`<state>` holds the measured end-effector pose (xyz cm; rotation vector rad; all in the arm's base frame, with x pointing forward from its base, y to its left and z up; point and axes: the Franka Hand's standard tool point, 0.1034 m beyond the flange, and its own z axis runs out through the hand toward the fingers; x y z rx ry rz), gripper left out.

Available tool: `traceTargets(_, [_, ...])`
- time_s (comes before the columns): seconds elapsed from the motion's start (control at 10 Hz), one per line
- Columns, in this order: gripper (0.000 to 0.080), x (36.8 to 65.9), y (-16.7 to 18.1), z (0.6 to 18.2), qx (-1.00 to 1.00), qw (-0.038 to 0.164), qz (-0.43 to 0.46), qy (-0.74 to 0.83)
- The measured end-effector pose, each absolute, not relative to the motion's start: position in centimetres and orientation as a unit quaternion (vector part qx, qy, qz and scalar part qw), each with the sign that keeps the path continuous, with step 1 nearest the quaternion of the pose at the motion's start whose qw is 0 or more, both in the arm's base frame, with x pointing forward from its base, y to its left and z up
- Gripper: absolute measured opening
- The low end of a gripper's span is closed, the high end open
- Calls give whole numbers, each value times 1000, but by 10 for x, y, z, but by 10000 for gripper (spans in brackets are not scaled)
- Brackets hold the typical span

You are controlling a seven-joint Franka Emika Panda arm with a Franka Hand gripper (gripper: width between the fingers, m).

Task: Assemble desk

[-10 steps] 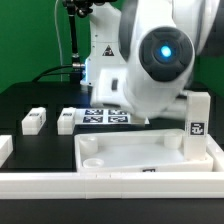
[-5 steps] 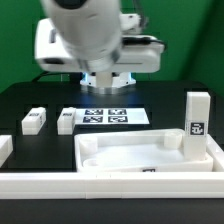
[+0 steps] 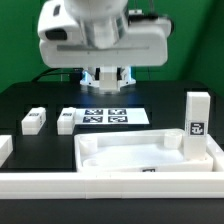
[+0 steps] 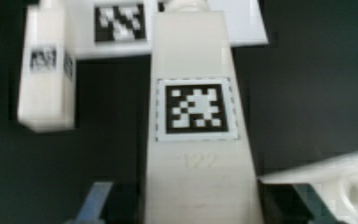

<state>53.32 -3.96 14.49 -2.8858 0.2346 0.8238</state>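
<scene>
The white desk top, a tray with a raised rim, lies at the front of the black table. One white leg stands upright at its right corner in the exterior view. Two more legs lie flat to the exterior view's left; one of them shows in the wrist view. My gripper hangs above the middle of the table. In the wrist view the gripper is shut on a fourth tagged leg, which reaches away from the fingers toward the table.
The marker board lies on the table under the gripper, and its tags show beyond the held leg. A long white border rail runs along the front, with a piece at the exterior view's left edge.
The arm has swung from close on the exterior view's right to above the table's middle, then turned slightly. The tray, the upright leg and the lying legs have not moved.
</scene>
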Motion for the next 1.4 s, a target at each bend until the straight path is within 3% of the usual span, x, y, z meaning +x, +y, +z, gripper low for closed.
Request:
traceTargets(0.1, [293,545,-58,158,-960,84,243,108])
traceTargets(0.3, [293,566,-74,173,-981,77,135,119])
traceTargets(0.7, [293,567,-74,169,-990,58,24,125])
traceTargets(1.1, [293,617,-82,182,-980,12,-157,120])
traceTargets(1.4, [293,630,-82,179,-952,-31,-284,114])
